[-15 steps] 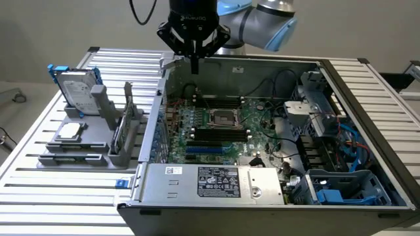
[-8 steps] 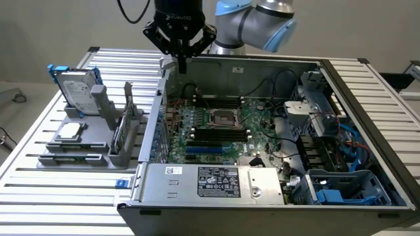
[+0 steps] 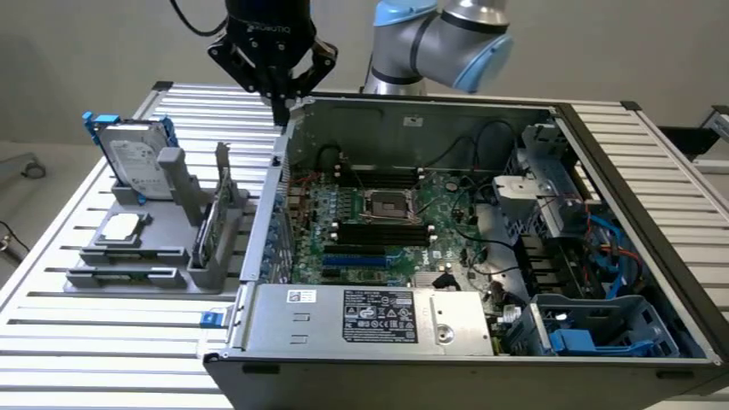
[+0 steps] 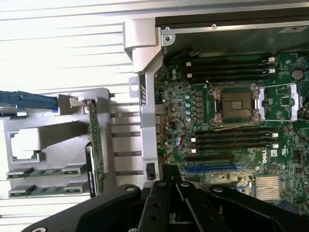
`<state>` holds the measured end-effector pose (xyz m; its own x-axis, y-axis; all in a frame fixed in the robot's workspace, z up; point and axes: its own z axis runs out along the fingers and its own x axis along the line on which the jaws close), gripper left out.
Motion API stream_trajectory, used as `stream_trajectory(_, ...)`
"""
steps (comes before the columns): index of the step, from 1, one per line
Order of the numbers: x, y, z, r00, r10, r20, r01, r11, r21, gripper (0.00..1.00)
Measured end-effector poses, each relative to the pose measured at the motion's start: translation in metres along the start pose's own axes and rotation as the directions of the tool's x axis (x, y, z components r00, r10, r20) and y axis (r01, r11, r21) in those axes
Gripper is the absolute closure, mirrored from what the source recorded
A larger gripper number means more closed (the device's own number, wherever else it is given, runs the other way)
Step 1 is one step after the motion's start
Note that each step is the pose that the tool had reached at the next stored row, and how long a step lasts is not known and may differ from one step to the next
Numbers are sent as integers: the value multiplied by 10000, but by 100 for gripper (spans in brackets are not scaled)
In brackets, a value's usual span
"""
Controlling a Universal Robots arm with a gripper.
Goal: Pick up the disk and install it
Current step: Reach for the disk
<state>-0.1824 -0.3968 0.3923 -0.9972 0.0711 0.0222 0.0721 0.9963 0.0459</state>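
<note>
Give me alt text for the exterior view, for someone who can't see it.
The shut gripper hangs over an edge of the open computer case. On the exterior view's left, the blue-framed disk stands in a grey holder, untouched.

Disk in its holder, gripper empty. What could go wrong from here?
The gripper, jaws shut and empty, hangs close to the case wall's top edge; a sideways move could clip it.
The disk stands upright in the holder beside a grey post; a grab may snag there.
The blue bay has cables crowding it; the disk could catch them there.
</note>
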Motion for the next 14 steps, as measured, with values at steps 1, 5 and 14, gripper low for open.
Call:
stream_trajectory(1, 45, -1, 1, 10000, 3, -37, -3, 10000, 2, 89)
stream_trajectory(5, 228, -7, 6, 9998, 9, -188, -9, 10000, 13, 89)
stream_trajectory(14, 636, -4, 26, 9990, 23, -449, -22, 10000, 32, 89)
